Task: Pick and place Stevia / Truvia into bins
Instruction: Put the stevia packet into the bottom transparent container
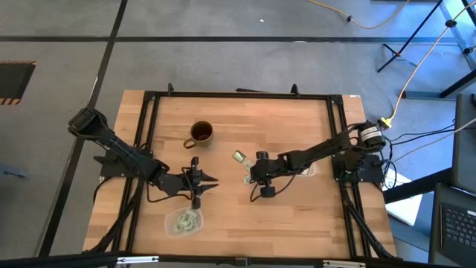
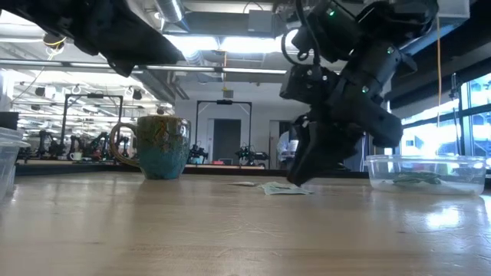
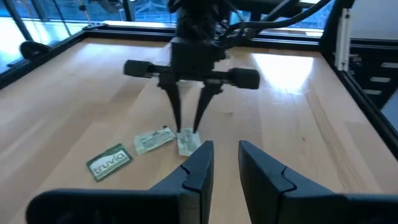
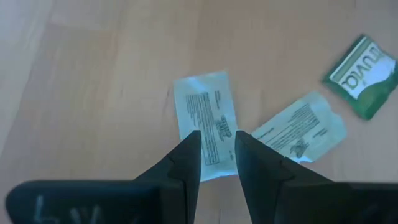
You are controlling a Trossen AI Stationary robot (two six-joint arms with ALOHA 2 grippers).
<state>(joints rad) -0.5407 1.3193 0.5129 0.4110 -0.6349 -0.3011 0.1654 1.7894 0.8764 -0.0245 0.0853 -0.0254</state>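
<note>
Right gripper [image 4: 216, 144] sits narrowly open right over a Truvia sachet [image 4: 206, 118]. Left gripper [image 3: 225, 163] hovers nearby, fingers slightly apart, holding nothing.

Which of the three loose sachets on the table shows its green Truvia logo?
The green-and-white paper sachet farthest from the right tool; the other two sachets show pale printed backs.
</note>
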